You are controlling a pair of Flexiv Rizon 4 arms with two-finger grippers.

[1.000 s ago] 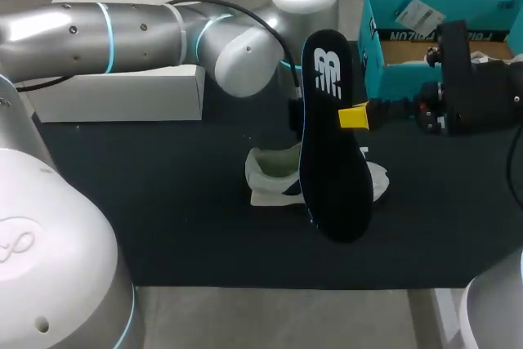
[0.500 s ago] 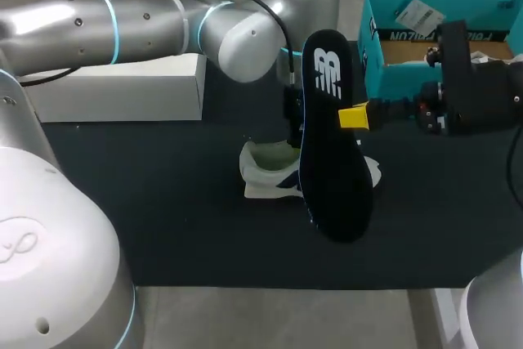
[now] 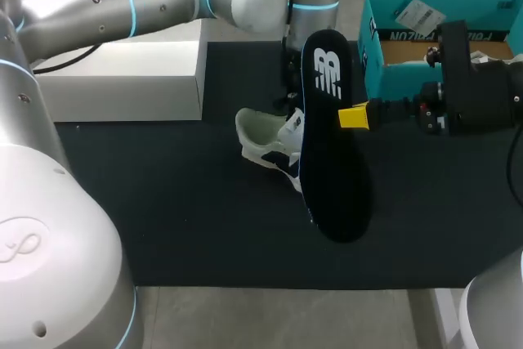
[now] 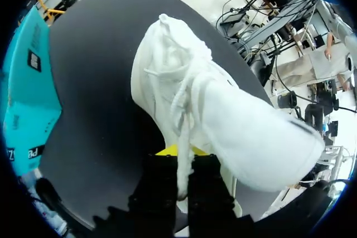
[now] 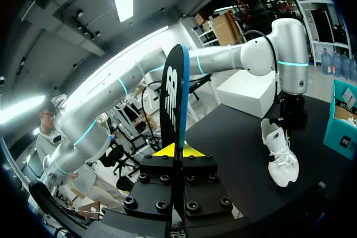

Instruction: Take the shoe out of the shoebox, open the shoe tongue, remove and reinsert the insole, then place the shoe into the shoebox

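Nearest you, the insole stands on edge above the bench, out of the shoe, with your right hand clamped on its side edge near mid-length. Just behind it sits the white shoe, tilted, with your left hand closed on its upper; I can't tell which part it pinches, or whether the sole is clear of the mat. Removal looks done, so reinsertion is the step in hand. I judge you must turn the shoe's opening toward the insole's lower tip, then feed that tip in toe-first, minding laces and tongue. Open mat lies on the near side and to the left. The white box and teal shoebox line the far edge, the shoebox close behind your right wrist.
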